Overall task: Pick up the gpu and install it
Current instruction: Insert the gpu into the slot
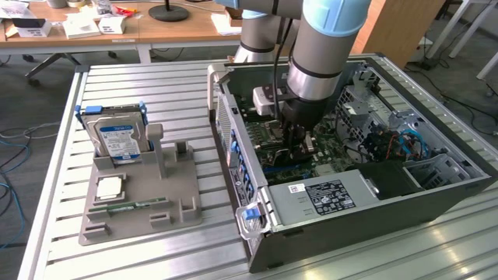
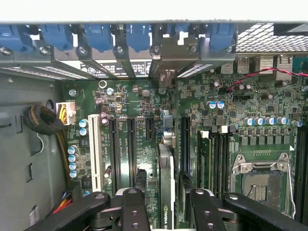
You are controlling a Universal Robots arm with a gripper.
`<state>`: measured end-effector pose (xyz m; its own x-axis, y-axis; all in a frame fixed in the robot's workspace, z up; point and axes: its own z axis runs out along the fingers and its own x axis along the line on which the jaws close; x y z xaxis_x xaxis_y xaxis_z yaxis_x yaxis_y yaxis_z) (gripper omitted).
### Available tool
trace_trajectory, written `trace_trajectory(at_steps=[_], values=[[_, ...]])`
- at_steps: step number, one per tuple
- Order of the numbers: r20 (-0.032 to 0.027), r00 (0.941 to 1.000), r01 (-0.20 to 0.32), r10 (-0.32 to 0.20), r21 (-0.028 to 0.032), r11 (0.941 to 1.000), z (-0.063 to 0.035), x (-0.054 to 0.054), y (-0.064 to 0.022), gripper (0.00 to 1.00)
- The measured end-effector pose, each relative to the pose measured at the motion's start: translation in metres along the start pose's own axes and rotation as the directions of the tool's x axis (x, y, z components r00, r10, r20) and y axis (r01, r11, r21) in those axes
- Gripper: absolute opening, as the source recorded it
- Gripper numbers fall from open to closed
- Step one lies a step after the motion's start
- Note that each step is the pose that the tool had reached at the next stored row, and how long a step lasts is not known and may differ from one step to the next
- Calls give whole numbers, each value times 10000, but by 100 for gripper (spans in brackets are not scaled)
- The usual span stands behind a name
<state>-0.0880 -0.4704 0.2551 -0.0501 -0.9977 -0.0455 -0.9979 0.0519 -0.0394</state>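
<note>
1. We see a slatted metal table (image 1: 140, 81) in an office room, with wooden desks (image 1: 116, 29) behind it.
2. One open computer case (image 1: 435, 198) lies on the table, beside one grey holder (image 1: 144, 198).
3. The holder carries one hard drive (image 1: 116, 137) and one green memory stick (image 1: 128, 206).
4. One gripper (image 2: 163, 204) reaches inside the case, its fingers (image 2: 132, 207) spread to either side of the gpu (image 2: 166, 183).
5. The gpu stands on edge over the motherboard (image 2: 144, 125), among its slots.
</note>
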Motion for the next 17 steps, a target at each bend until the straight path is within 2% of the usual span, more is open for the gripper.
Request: trace_trajectory(at_steps=[17], values=[[2, 10000, -1, 1, 1, 10000, 16, -25, 6, 40]])
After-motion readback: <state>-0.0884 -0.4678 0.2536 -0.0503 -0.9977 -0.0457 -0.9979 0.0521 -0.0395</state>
